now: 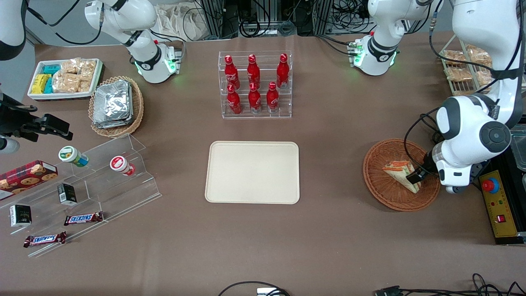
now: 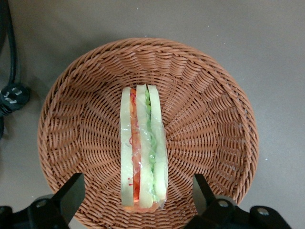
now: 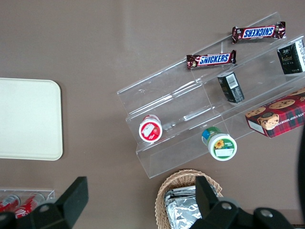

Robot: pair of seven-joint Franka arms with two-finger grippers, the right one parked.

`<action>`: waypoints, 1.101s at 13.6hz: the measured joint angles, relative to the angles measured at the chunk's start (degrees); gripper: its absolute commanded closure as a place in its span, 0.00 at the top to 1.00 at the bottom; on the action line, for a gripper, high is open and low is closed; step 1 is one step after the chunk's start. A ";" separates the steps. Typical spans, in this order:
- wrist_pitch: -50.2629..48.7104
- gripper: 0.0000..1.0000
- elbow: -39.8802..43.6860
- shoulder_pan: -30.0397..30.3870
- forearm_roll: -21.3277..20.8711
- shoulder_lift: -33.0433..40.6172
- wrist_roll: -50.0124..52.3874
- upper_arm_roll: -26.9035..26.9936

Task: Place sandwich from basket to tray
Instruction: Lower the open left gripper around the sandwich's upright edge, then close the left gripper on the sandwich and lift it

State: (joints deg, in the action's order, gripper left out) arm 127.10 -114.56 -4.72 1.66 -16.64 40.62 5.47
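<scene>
The sandwich [image 1: 400, 173], a wrapped wedge of pale bread with orange-red and green filling, lies in the round reddish-brown wicker basket [image 1: 380, 181] toward the working arm's end of the table. In the left wrist view the sandwich [image 2: 143, 145] lies along the middle of the basket [image 2: 86, 133]. My left gripper [image 1: 416, 177] hangs well above the basket over the sandwich's thick end. It is open: its two fingers [image 2: 70, 193] stand wide apart, one on each side of the sandwich, touching nothing. The cream-beige tray [image 1: 252, 172] lies flat at the table's middle, with nothing on it.
A clear rack of red bottles [image 1: 254, 84] stands farther from the front camera than the tray. Toward the parked arm's end are a tan basket of foil packets [image 1: 116, 105], a white snack tray [image 1: 63, 78] and a clear stepped shelf [image 1: 107, 181] with snacks. A control box [image 1: 499, 205] lies beside the basket.
</scene>
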 measured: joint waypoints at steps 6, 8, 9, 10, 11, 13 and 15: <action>3.24 1.00 -0.09 -0.37 0.00 -3.62 1.69 -0.48; 3.27 1.00 -0.10 -0.37 0.00 -4.05 1.70 -0.48; 3.29 1.00 -0.10 -0.37 0.00 -4.28 1.72 -0.48; 3.38 1.00 -0.10 -0.37 0.00 -4.47 1.74 -0.48; 3.45 1.00 -0.10 -0.37 0.00 -4.60 1.74 -0.48; 3.52 1.00 -0.10 -0.37 0.00 -4.66 1.76 -0.48; 3.59 1.00 -0.10 -0.37 0.00 -4.66 1.80 -0.48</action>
State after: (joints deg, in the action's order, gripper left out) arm 130.69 -114.65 -5.09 1.66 -21.30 42.41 4.99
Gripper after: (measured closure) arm 0.000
